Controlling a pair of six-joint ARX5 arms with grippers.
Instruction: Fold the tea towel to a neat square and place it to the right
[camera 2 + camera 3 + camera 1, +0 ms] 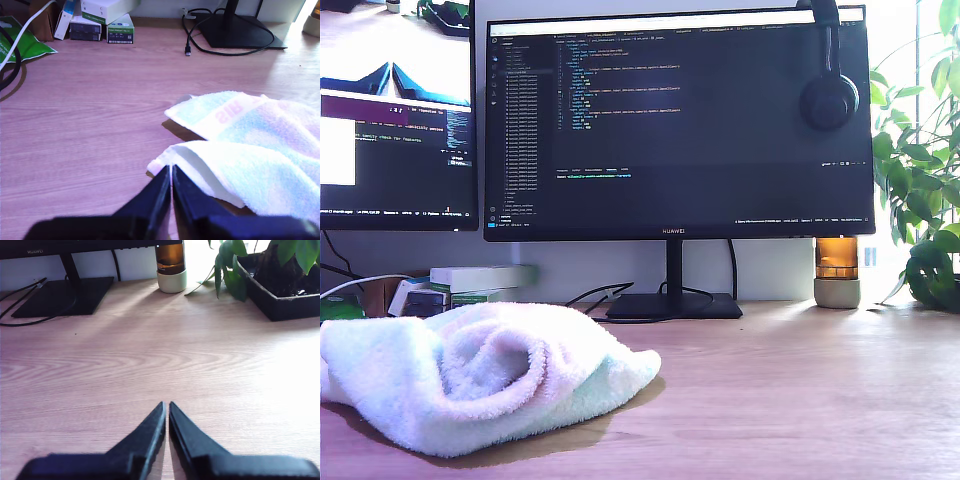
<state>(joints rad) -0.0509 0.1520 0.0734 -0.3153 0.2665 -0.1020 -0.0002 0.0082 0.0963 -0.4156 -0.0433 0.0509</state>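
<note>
The fluffy pale mint-white tea towel (470, 375) lies bunched on the wooden desk (210, 355). My first gripper (171, 172), jaws closed and empty, sits at its corner; my second gripper (166, 410) is closed too. Open wide, pinch 1 corner, spread flat first.

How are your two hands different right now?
My first hand sits right at a folded edge of the fluffy pale mint-and-pink tea towel; my second hand points at bare wooden desk. Beyond the first hand lie small boxes; beyond the second stand an amber bottle and a green potted plant. Both hands are black, with jaws closed together.
</note>
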